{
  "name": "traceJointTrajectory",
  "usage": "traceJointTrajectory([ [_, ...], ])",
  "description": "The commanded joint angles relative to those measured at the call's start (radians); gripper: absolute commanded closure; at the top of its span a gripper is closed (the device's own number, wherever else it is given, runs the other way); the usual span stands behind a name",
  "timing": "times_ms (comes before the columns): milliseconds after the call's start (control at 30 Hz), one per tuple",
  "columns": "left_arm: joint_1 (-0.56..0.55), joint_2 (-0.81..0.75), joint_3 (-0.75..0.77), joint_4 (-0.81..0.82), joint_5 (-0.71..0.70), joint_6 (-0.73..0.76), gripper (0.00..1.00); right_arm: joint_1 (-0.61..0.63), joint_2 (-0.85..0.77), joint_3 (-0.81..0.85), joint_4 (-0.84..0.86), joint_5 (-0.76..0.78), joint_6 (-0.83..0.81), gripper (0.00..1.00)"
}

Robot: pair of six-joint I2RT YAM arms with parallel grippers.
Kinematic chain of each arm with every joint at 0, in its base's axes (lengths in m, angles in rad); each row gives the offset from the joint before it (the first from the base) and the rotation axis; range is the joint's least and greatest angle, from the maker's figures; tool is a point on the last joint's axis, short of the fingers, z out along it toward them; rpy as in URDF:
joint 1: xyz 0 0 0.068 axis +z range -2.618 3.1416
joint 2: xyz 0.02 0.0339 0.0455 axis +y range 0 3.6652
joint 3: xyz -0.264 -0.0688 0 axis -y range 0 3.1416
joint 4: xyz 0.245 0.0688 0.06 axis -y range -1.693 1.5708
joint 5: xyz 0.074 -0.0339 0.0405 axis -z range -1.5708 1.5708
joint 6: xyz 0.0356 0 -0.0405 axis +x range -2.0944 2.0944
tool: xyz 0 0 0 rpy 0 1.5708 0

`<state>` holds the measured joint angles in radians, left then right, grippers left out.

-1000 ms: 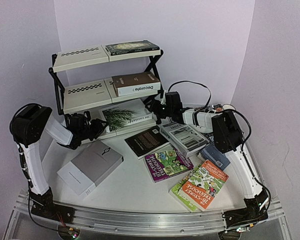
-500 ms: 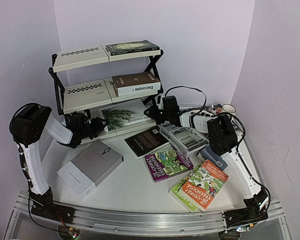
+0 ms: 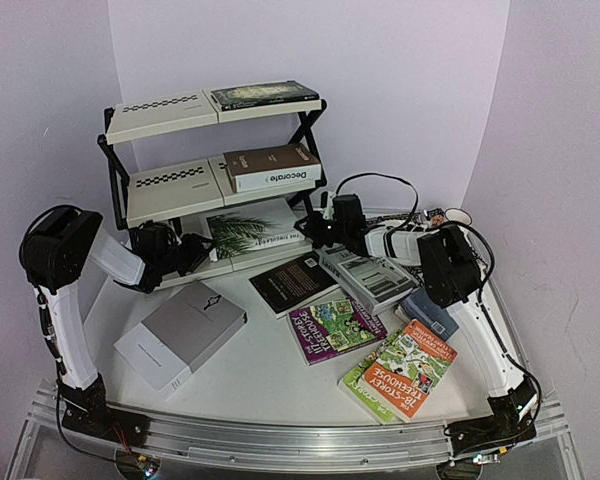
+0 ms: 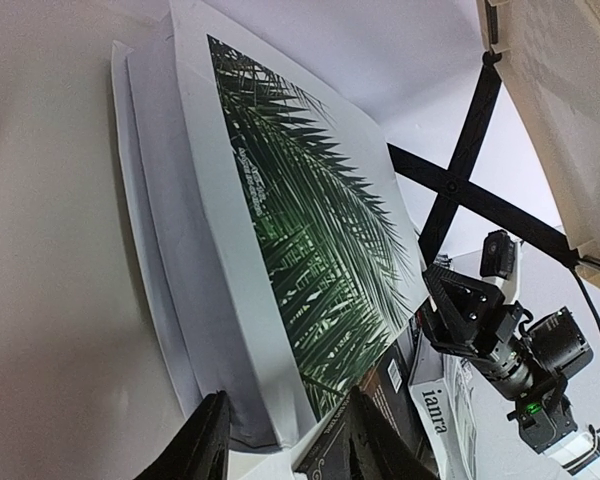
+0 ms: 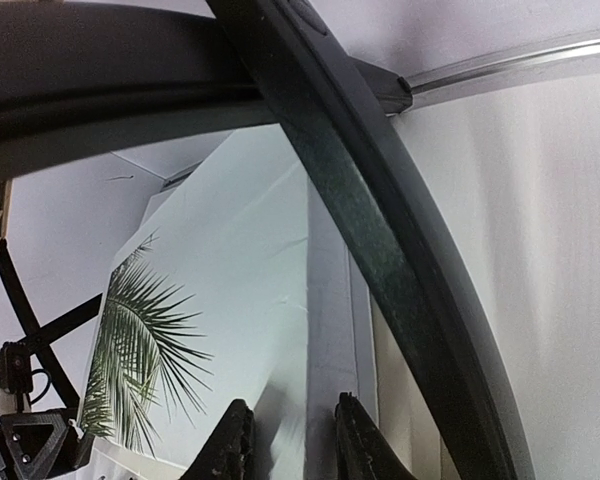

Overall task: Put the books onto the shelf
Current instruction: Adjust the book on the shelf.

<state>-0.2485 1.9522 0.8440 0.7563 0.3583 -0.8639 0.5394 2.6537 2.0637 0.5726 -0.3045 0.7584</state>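
On the bottom tier of the shelf (image 3: 170, 185), the palm-leaf book (image 3: 248, 236) lies flat, cover up. The left gripper (image 4: 285, 445) sits at one end of it, jaws partly open astride a corner with a gap showing on one side; it holds nothing. The right gripper (image 5: 290, 440) sits at the opposite end, jaws narrowly apart around the book's edge; whether they clamp it cannot be told. Judged step: seating this book on the tier. The next move probably calls for squaring it inward, backing both arms clear, then addressing the grey book (image 3: 180, 335) on the tabletop (image 3: 270, 370).
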Motion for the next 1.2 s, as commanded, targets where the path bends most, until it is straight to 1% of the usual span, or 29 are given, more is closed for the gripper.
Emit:
traceJointTrajectory([
  [0, -0.006, 0.003, 0.022, 0.032, 0.064, -0.009, 0.60, 0.016, -0.087, -0.075, 0.021, -0.071, 0.012, 0.73],
  [233, -0.011, -0.001, 0.012, 0.032, 0.072, -0.016, 0.60, 0.016, -0.135, -0.147, 0.033, -0.068, 0.006, 0.74],
  [467, -0.032, -0.005, 0.000, 0.032, 0.068, -0.018, 0.60, 0.016, -0.155, -0.178, 0.033, -0.054, 0.004, 0.74],
  [800, -0.040, -0.055, -0.047, 0.032, 0.025, -0.020, 0.59, 0.016, -0.137, -0.147, 0.033, -0.059, 0.022, 0.72],
  [833, -0.041, -0.057, -0.049, 0.031, 0.021, -0.019, 0.58, 0.017, -0.137, -0.145, 0.033, -0.059, 0.023, 0.71],
  [933, -0.040, -0.067, -0.051, 0.030, 0.017, -0.009, 0.49, 0.016, -0.142, -0.149, 0.031, -0.049, 0.026, 0.68],
  [1000, -0.040, -0.082, -0.054, 0.025, 0.006, -0.002, 0.43, 0.016, -0.159, -0.164, 0.028, -0.028, 0.027, 0.62],
  [1067, -0.038, -0.103, -0.058, 0.012, -0.009, 0.011, 0.38, 0.015, -0.184, -0.189, 0.023, 0.003, 0.026, 0.55],
  [1100, -0.038, -0.113, -0.058, 0.003, -0.019, 0.020, 0.36, 0.015, -0.198, -0.201, 0.020, 0.016, 0.023, 0.51],
  [1167, -0.035, -0.128, -0.054, -0.019, -0.030, 0.042, 0.33, 0.015, -0.217, -0.216, 0.008, 0.036, 0.016, 0.47],
])
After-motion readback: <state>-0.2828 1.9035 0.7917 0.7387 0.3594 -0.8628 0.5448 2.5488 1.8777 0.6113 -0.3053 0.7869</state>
